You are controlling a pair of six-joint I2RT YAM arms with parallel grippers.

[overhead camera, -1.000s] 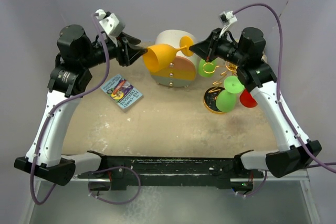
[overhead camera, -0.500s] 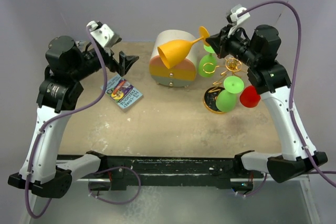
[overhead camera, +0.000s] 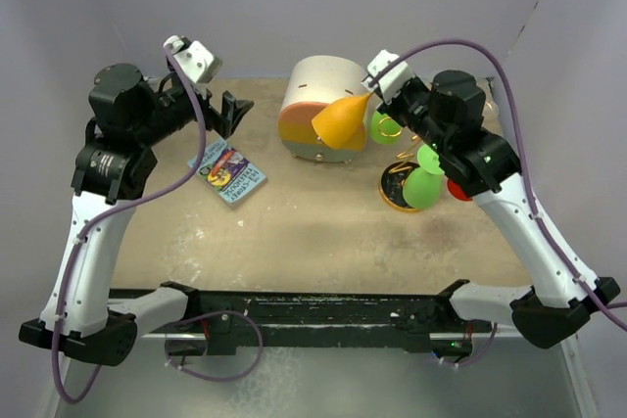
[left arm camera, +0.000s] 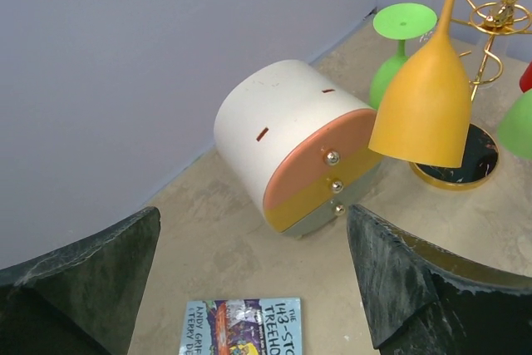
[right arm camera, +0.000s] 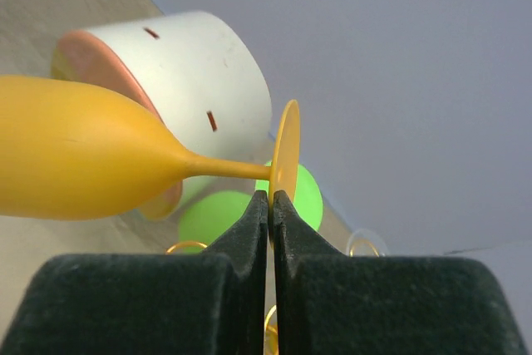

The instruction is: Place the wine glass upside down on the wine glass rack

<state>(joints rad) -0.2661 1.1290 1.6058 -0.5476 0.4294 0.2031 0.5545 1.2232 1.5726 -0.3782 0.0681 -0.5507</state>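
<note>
- Toward the upper right of the overhead view, the right pincer (overhead camera: 376,95) holds the orange wine glass (overhead camera: 343,120) in the air. The glass is in front of the round drawer box (overhead camera: 315,83) and just left of the wine glass rack (overhead camera: 396,130).
- Grip: the right wrist view shows both fingers (right arm camera: 249,230) pressed together on the thin rim of the glass's foot, taken edge-on. They touch nothing else.
- Attitude: the left wrist view shows the bowl hanging below the foot with the mouth downward and leaning a little. The glass is judged largely inverted.
- Rack condition: green glasses (overhead camera: 423,188) and a red glass (overhead camera: 460,189) crowd the gold wire arms above the black-and-gold base (overhead camera: 389,195). Which loop is vacant cannot be told from these views.
- Step in hand, as judged: carry the glass across and feed its stem into a free loop, so that the foot comes to rest on the wire.
- Recommended practice:
  - Come in from the open side of the loop, with the foot above the wire and the stem level with the gap.
  - Keep the bowl clear of the nearest green glass and of the drawer box.
  - Move slowly, because a pinch on a disc edge lets the bowl swing.
  - Part the fingers only once the wire carries the foot.
- Left pincer (overhead camera: 238,111): spread wide and holding nothing. It sits at the upper left of the overhead view, above the book (overhead camera: 227,172) on the bench (overhead camera: 323,232) and well apart from the glass.
</note>
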